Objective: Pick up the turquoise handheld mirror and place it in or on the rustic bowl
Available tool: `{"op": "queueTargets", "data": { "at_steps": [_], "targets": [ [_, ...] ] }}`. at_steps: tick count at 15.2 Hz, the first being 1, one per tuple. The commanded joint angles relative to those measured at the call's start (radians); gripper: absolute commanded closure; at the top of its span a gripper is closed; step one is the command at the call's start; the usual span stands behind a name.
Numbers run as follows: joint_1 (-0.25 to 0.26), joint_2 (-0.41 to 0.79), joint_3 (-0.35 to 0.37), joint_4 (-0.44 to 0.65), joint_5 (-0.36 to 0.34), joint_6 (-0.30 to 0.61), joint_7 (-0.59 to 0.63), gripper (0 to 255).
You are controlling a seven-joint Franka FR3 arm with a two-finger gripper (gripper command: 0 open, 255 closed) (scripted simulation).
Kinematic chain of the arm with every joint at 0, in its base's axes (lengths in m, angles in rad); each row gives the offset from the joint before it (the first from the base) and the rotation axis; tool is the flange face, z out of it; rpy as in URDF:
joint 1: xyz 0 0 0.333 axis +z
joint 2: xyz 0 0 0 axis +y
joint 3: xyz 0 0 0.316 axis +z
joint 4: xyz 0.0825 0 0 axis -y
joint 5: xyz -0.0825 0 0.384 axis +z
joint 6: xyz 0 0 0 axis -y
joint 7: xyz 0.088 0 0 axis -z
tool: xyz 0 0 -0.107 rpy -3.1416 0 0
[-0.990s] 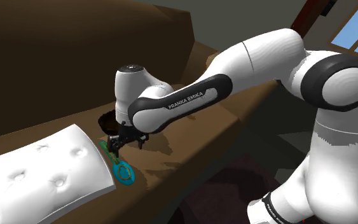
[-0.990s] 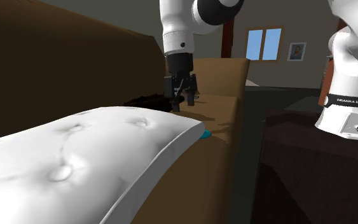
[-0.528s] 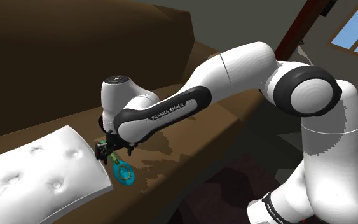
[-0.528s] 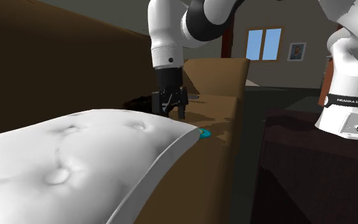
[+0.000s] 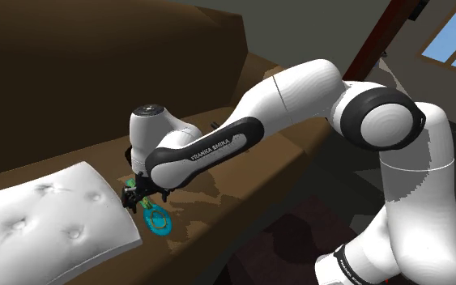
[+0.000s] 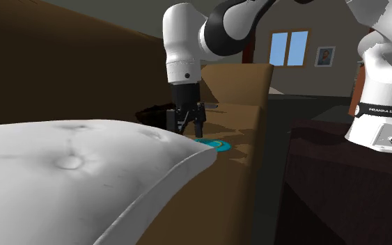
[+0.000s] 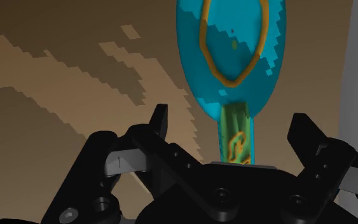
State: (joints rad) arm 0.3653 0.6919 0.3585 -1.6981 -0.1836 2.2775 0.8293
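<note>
The turquoise hand mirror (image 5: 158, 220) lies flat on the brown sofa seat, its green handle (image 7: 238, 137) pointing towards the gripper. Its round head (image 7: 231, 57) has an orange ring on it. My black gripper (image 5: 141, 195) points down over the handle, close to the seat. It is open: the two fingers (image 7: 160, 124) stand apart on either side of the handle and do not clasp it. In the second exterior view the gripper (image 6: 189, 126) hangs just behind the mirror (image 6: 212, 144). The dark bowl (image 6: 151, 113) sits on the seat behind the gripper, partly hidden.
A white tufted cushion (image 5: 48, 223) lies on the seat right beside the mirror and gripper, and it fills the foreground (image 6: 83, 174) in the second exterior view. The brown sofa back (image 5: 72, 73) rises behind. The robot's stand (image 6: 386, 132) is at the second exterior view's right.
The gripper has come down and moved towards the cushion, from above the seat to astride the mirror's handle. The cushion's near end has shifted a little. The fingers stayed open.
</note>
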Motion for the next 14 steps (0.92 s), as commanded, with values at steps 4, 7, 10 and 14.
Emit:
{"op": "queueTargets", "data": {
  "at_steps": [4, 7, 10, 14],
  "targets": [
    [0.002, 0.002, 0.001, -0.001, 0.000, 0.001, 0.000, 255],
    [0.001, 0.002, 0.001, -0.001, 0.001, 0.000, -0.001, 255],
    [0.001, 0.005, 0.001, 0.005, 0.000, -0.003, -0.002, 255],
    [0.000, -0.006, 0.004, -0.001, 0.003, -0.008, -0.001, 255]
  ]
}}
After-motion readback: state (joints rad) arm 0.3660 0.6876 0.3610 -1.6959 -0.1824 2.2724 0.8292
